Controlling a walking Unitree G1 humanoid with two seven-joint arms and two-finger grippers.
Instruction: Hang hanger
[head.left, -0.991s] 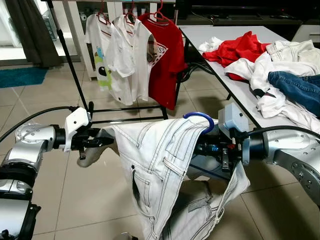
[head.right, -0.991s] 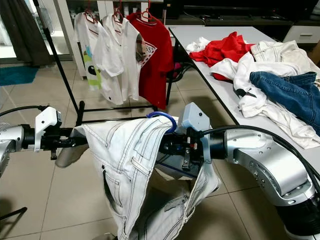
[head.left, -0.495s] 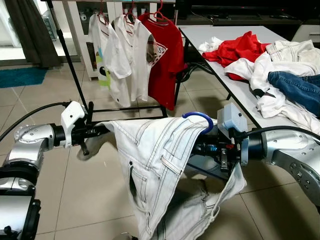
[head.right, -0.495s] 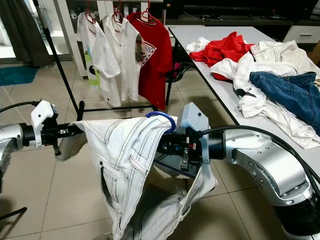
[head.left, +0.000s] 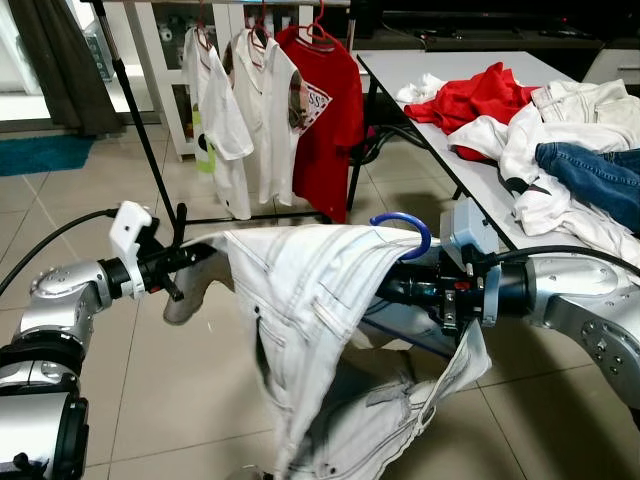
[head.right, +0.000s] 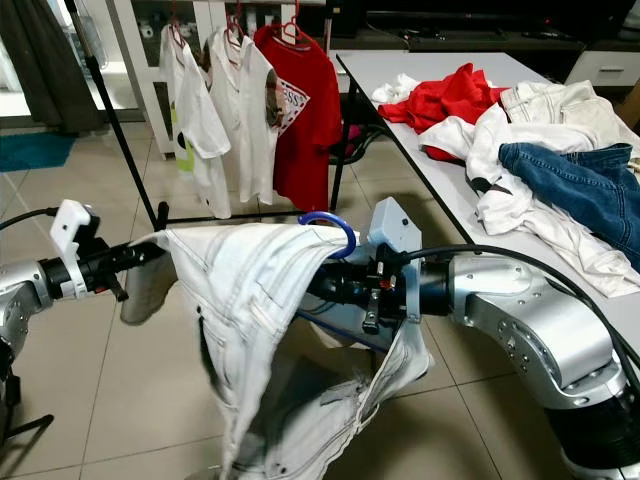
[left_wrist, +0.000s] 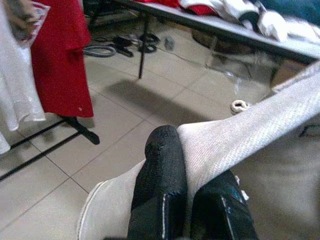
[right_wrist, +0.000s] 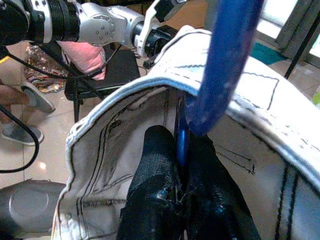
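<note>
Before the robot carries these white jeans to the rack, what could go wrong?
The white jeans hang low between the arms, so the trailing legs may drag on the floor. The left end effector pinches only an edge of cloth, which could slip out. The right end effector holds the blue hanger by its thin neck, so it might twist before reaching the clothes rack.

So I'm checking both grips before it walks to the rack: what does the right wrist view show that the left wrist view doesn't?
Right wrist view: the right claw shut on the blue hanger, with the left arm beyond. Left wrist view: the left claw pinching a fold of cloth, plus the red shirt on the rack and the table of clothes. Both show the white jeans draped between the arms.
</note>
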